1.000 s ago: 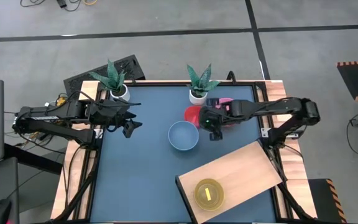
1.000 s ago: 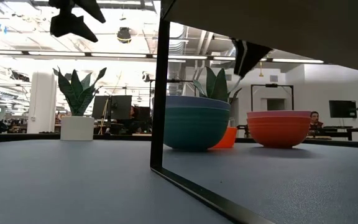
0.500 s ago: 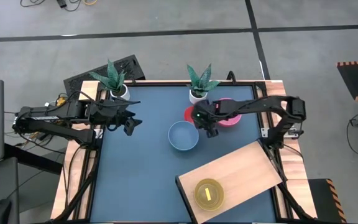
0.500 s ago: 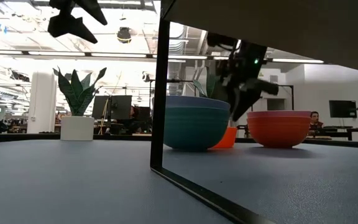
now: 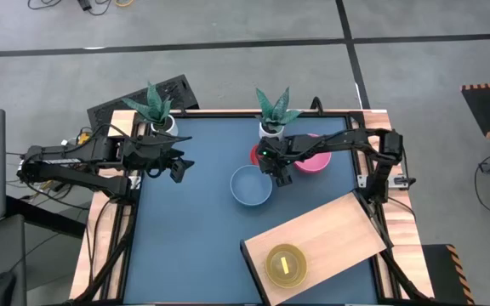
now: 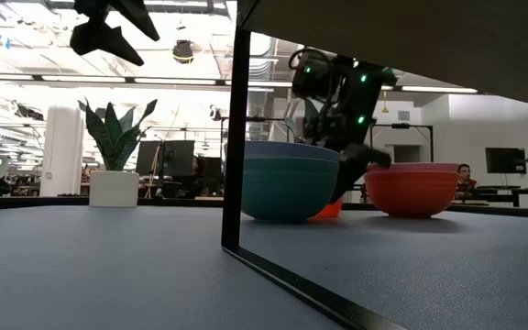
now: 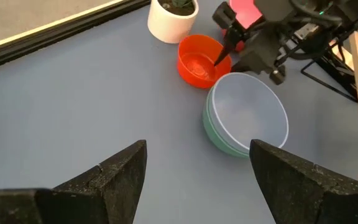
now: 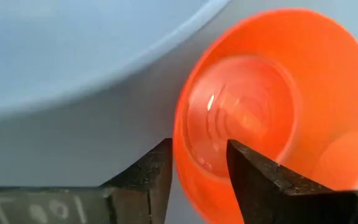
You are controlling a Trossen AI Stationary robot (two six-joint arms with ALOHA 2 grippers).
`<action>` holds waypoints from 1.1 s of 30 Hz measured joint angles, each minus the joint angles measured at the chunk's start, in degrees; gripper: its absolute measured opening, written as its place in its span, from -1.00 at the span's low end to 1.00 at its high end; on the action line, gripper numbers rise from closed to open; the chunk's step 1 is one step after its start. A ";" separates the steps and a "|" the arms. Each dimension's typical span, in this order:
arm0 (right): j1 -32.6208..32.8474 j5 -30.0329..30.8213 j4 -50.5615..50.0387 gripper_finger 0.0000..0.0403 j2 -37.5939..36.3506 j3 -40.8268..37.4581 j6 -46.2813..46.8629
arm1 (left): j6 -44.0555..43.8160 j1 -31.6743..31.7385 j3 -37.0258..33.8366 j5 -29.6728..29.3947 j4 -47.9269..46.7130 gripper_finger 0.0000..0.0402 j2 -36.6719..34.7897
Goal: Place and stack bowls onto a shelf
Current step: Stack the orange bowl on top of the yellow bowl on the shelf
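Hidden and cut-off parts around the bowls and the shelf

From above, the right tool (image 5: 277, 172) covers most of the red bowl (image 5: 259, 156), and its arm crosses the pink bowl (image 5: 316, 160), so only part of each rim shows. In the low view the shelf (image 6: 383, 41) fills the upper right and runs off the frame, while the light blue bowl (image 6: 289, 180) blocks nearly all of the red one behind it. The right wrist view cuts the red bowl at the frame's edge, and the light blue bowl there is a blurred pale curve. The yellow-green bowl (image 5: 285, 263) on the shelf holds a mark too small to identify.
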 joint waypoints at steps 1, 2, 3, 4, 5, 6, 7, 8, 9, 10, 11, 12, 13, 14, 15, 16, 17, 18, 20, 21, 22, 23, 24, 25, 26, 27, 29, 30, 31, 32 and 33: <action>-0.27 -0.04 -0.29 -0.19 0.16 -0.06 -0.01 | 0.00 0.02 0.00 0.00 -0.05 0.34 0.00; -0.44 0.18 -0.79 -0.24 0.26 -0.08 -0.06 | 0.01 0.02 0.00 -0.07 -0.07 0.34 -0.02; -0.60 0.02 -0.72 -0.30 0.26 -0.08 -0.07 | 0.17 0.02 0.00 -0.15 -0.14 0.34 -0.02; -0.72 -0.14 -0.61 -0.37 0.30 -0.04 0.01 | 0.45 0.02 0.00 -0.14 -0.27 0.34 0.00; -0.75 -0.11 -0.83 -0.45 0.44 -0.04 0.29 | 0.65 0.02 0.00 -0.13 -0.35 0.34 0.00; -0.79 -0.13 -1.13 -0.53 0.51 -0.05 0.34 | 0.80 0.02 0.00 -0.14 -0.33 0.34 -0.02; -0.78 -0.11 -1.10 -0.62 0.69 -0.06 0.39 | 0.87 0.02 0.00 -0.15 -0.38 0.34 -0.02; -0.76 -0.10 -1.07 -0.71 0.76 -0.05 0.42 | 0.87 0.02 0.00 -0.13 -0.55 0.34 -0.02; -0.68 0.01 -1.24 -0.80 0.64 -0.04 0.42 | 0.87 0.04 0.00 -0.13 -0.72 0.34 -0.02; -0.62 0.22 -1.69 -0.88 0.30 -0.04 0.38 | 0.87 0.04 0.00 -0.13 -0.96 0.34 -0.02; -0.48 0.10 -2.30 -0.89 0.08 -0.02 0.44 | 0.87 0.04 0.00 -0.12 -1.25 0.34 -0.02; -0.30 0.25 -2.95 -0.89 0.04 0.22 0.75 | 0.87 0.04 0.00 -0.08 -1.36 0.34 -0.02; -0.12 0.35 -3.65 -0.89 0.02 0.58 1.27 | 0.87 0.04 0.00 0.08 -1.34 0.34 0.00; -0.08 0.37 -4.68 -0.88 -0.26 0.96 2.02 | 0.87 0.04 0.00 0.12 -1.35 0.34 0.00; -0.08 0.42 -5.95 -0.87 -0.55 1.58 2.46 | 0.87 0.05 0.01 0.11 -1.38 0.34 -0.02; 0.01 0.43 -6.50 -0.87 -0.89 2.46 2.95 | 0.87 0.07 0.00 0.09 -1.38 0.34 -0.02; 0.22 0.46 -6.68 -0.88 -1.47 3.47 3.56 | 0.87 0.07 0.00 0.09 -1.40 0.34 -0.02; 0.27 0.44 -7.41 -0.89 -2.17 4.08 4.00 | 0.87 0.07 0.00 0.07 -1.42 0.34 0.00; 0.45 0.35 -9.83 -0.89 -3.39 6.18 4.92 | 0.87 0.07 0.00 0.09 -1.44 0.34 -0.02; 0.64 0.22 -10.29 -0.89 -4.30 7.13 5.42 | 0.87 0.04 0.00 0.11 -1.50 0.34 -0.02; 0.79 0.11 -10.44 -0.89 -5.24 8.15 6.01 | 0.87 0.04 0.01 0.13 -1.57 0.34 0.00; 1.13 0.11 -11.05 -0.89 -6.08 9.28 6.57 | 0.87 0.04 0.00 0.13 -1.60 0.34 0.00; 1.50 0.09 -11.59 -0.89 -6.94 10.54 7.40 | 0.87 0.04 0.00 0.12 -1.60 0.34 -0.01; 1.80 0.06 -11.95 -0.89 -8.10 11.75 8.29 | 0.87 0.04 0.00 0.11 -1.60 0.34 -0.02; 2.10 -0.08 -12.94 -0.89 -9.18 12.80 9.11 | 0.87 0.04 0.00 0.09 -1.60 0.34 0.00; 2.74 -0.07 -14.12 -0.89 -10.04 14.28 10.26 | 0.87 0.04 0.00 0.07 -1.62 0.34 -0.02; 3.98 -0.05 -15.08 -0.89 -11.91 17.72 13.05 | 0.87 0.04 0.00 0.07 -1.61 0.34 0.00; 4.73 -0.02 -16.35 -0.89 -12.88 19.45 14.54 | 0.87 0.04 0.00 0.07 -1.62 0.34 -0.01; 5.82 0.01 -17.93 -0.89 -13.69 21.51 16.10 | 0.87 0.04 0.00 0.06 -1.62 0.34 -0.02; 7.03 0.13 -18.53 -0.89 -14.51 23.50 17.64 | 0.97 0.04 0.01 0.05 -1.63 0.34 -0.02; 8.29 0.13 -18.96 -0.89 -15.46 25.44 19.03 | 1.17 0.04 0.00 0.07 -1.64 0.34 0.00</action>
